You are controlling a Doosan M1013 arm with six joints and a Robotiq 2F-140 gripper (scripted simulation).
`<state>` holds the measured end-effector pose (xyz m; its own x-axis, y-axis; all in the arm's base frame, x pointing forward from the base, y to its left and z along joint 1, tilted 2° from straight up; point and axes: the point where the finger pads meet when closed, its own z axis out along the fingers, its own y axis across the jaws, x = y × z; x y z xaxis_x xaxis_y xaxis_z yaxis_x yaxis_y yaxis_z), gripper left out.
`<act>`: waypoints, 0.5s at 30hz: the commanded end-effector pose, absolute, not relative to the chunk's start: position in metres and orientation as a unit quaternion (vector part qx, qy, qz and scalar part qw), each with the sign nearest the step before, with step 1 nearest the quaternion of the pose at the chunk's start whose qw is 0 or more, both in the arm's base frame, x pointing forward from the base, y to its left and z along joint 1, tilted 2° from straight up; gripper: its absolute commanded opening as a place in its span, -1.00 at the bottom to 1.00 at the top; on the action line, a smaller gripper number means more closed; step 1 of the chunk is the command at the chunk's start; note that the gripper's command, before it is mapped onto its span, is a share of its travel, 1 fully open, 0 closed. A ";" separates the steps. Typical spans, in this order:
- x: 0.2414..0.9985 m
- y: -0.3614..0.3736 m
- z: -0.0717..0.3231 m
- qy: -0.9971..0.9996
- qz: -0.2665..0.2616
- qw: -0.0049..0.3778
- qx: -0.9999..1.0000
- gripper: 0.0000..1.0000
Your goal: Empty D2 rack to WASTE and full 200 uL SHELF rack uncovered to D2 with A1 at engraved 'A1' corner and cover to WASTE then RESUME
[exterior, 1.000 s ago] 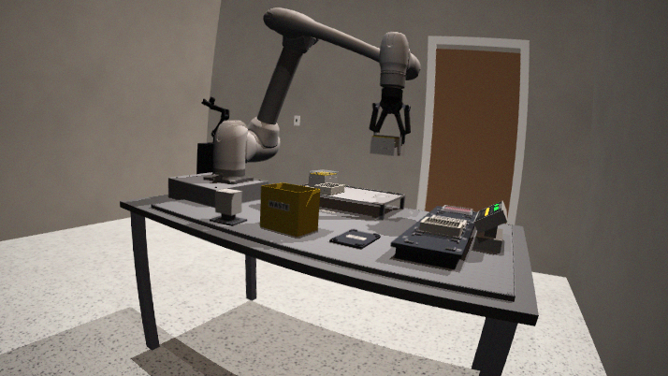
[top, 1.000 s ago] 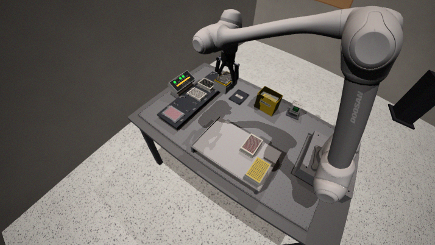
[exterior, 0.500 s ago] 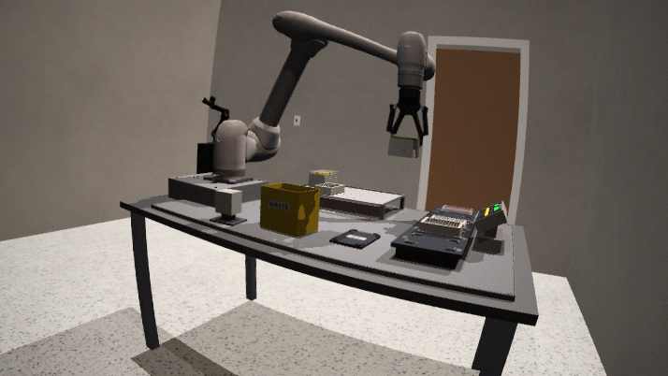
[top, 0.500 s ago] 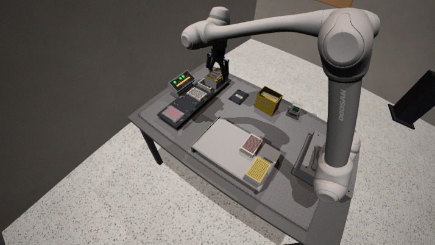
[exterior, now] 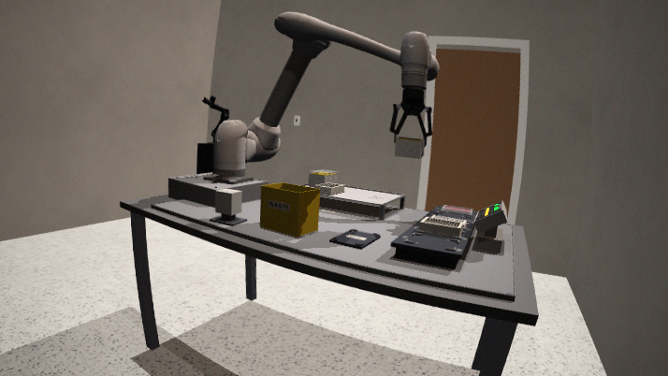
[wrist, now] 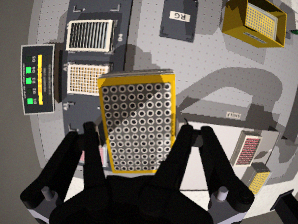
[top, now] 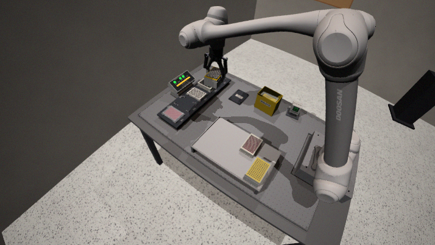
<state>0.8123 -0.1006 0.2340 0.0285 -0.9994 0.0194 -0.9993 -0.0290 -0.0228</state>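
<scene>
My gripper (top: 215, 71) (exterior: 411, 137) (wrist: 141, 115) is shut on a yellow tip rack (top: 212, 78) (exterior: 409, 148) (wrist: 139, 112), gripping its long sides. The rack's top shows pale rings on a grey field all over. I cannot tell whether a cover is on it. It hangs level, high above the table near the black deck (top: 188, 105) (exterior: 428, 243). On the deck I see a pink plate (top: 172, 113), a bare slot, a pale plate (top: 196, 92) (wrist: 87, 78) and a reservoir (wrist: 89, 35). The yellow WASTE bin (top: 265, 105) (exterior: 290, 210) (wrist: 233, 19) holds a yellow rack (wrist: 261, 19).
The panel (top: 181, 81) (exterior: 491, 215) (wrist: 36, 78) with green lights and an amber strip stands beside the deck. The RG nest (top: 238, 98) (exterior: 355, 238) (wrist: 178, 16) lies between deck and bin. The shelf (top: 219, 140) (exterior: 370, 194) bears a red rack (top: 251, 144) and a yellow rack (top: 258, 169). The green button (top: 294, 110) stands right of the bin.
</scene>
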 end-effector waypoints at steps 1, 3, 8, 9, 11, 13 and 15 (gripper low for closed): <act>0.812 -0.101 0.234 0.674 -0.015 0.001 -0.739 -1.00; 0.812 -0.101 0.234 0.659 -0.015 0.001 -0.752 -1.00; 0.812 -0.101 0.234 0.636 -0.015 0.000 -0.771 -1.00; 0.812 -0.101 0.234 0.628 -0.015 0.000 -0.778 -1.00; 0.812 -0.101 0.234 0.613 -0.015 0.000 -0.790 -1.00; 0.812 -0.101 0.234 0.597 -0.015 0.000 -0.802 -1.00; 0.812 -0.101 0.234 0.581 -0.015 -0.001 -0.814 -1.00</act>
